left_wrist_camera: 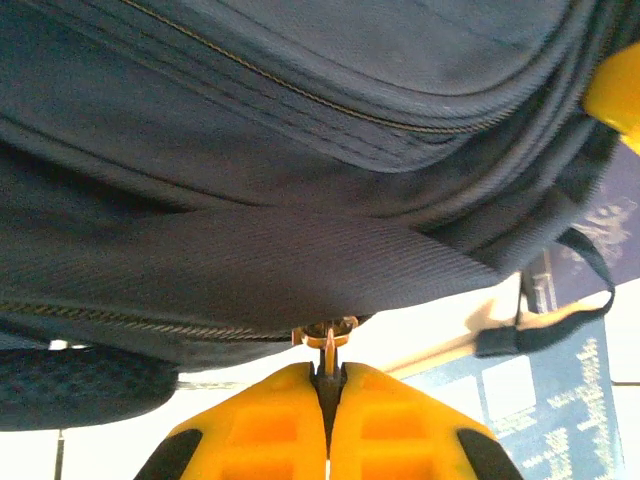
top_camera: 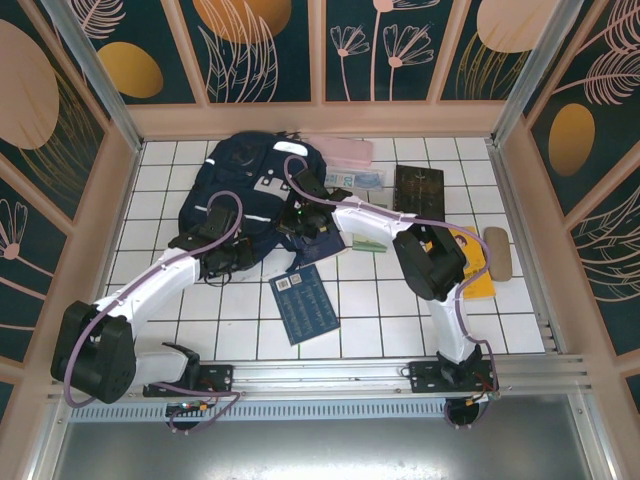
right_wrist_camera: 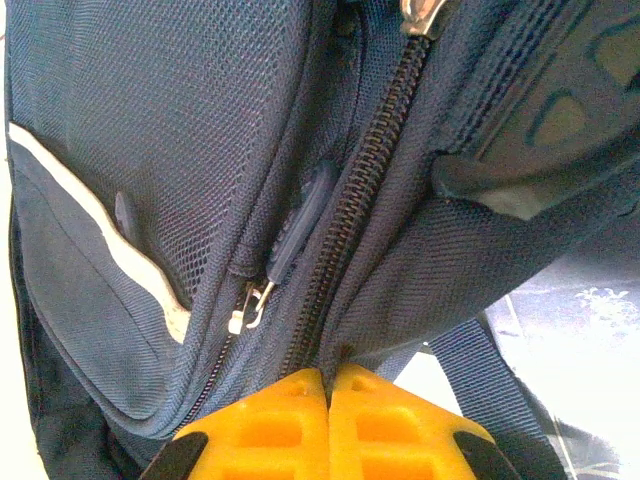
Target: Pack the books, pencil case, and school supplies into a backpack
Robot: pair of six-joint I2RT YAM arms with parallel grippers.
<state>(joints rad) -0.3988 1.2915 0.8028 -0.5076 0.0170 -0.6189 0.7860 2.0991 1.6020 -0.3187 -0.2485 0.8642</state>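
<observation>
top view: black-and-white right arm [top_camera: 428, 262] hides part of flat yellow-orange piece [top_camera: 482, 284] and small pale green book [top_camera: 368, 243] | left wrist: big navy blue fabric backpack [left_wrist_camera: 300, 150] cut off by edges | navy blue printed book [left_wrist_camera: 560, 410] too blurry to read

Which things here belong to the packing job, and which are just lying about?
Job: backpack, navy book, brown book, pale green book, pink pencil case, clear packet, yellow-orange piece, tan roll.
Not job: tiled table, patterned walls.
</observation>
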